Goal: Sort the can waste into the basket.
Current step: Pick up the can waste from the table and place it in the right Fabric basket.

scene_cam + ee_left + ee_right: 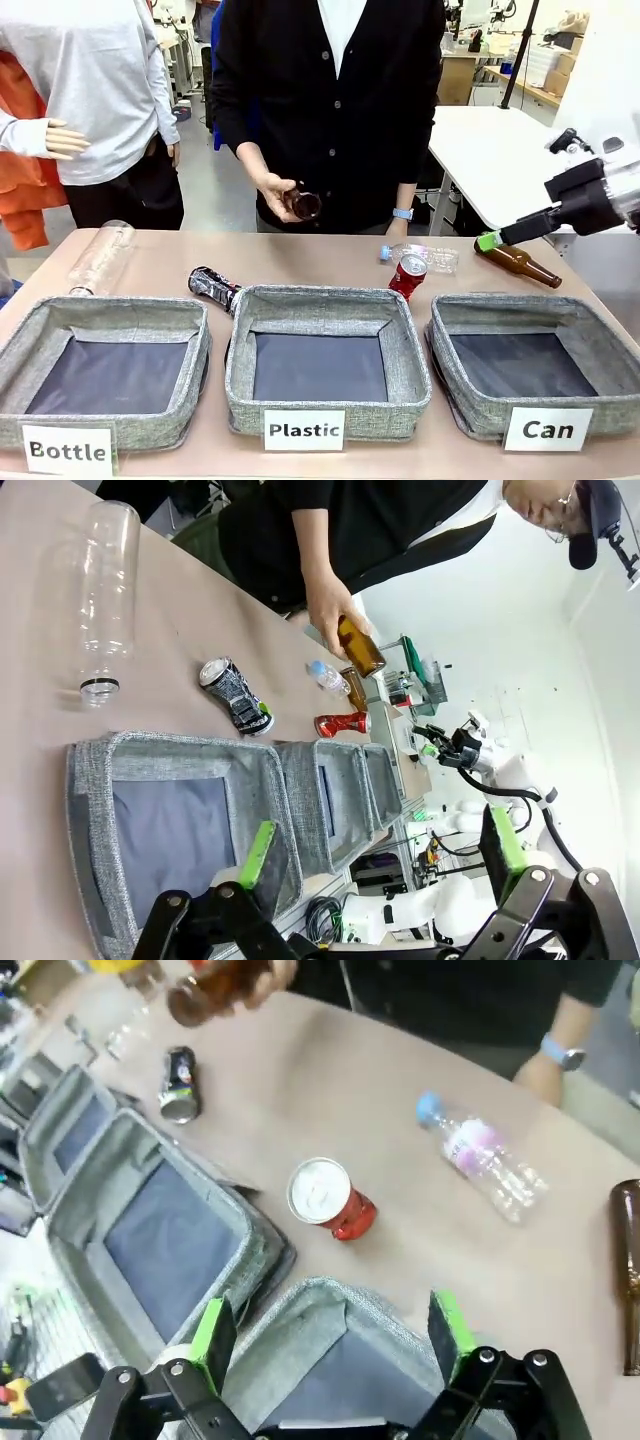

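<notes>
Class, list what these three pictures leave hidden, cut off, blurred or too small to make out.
Brown bottle held by the person: front view, their hand covers most of it; right wrist view, blurred.
Black can: print too small to read in any view.
Second brown bottle: right wrist view, cut off by the right edge.
Can basket: right wrist view, near side hidden behind the right gripper.

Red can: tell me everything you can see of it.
The red can is a crushed metal drink can with a red body, white print and a silver top. It stands on its base, leaning slightly, on the table just behind the far right corner of the "Plastic" bin, seemingly not touching it. A clear plastic bottle lies just beyond. Nothing grips it.
</notes>
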